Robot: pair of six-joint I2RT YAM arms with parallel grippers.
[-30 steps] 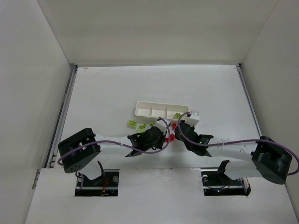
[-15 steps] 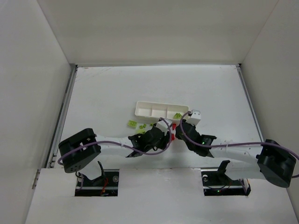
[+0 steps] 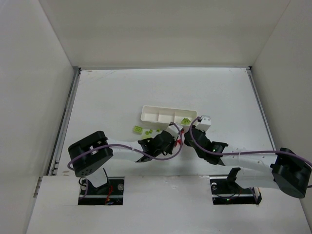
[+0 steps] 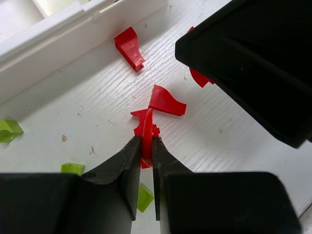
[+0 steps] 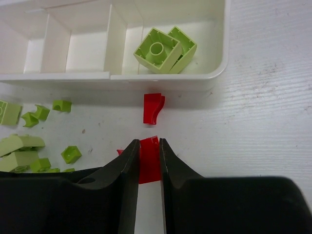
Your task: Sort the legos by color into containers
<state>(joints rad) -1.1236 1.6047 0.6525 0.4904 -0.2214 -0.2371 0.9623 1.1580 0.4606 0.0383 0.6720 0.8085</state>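
2 legos lie in the tray's rightmost compartment; more lie on the table just before it.

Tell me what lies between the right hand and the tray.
One loose red lego on the table, just short of the tray wall, seen in the right wrist view.

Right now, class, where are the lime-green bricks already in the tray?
Right wrist view: lime-green bricks sit in the tray's right-end compartment, just beyond a loose red brick.
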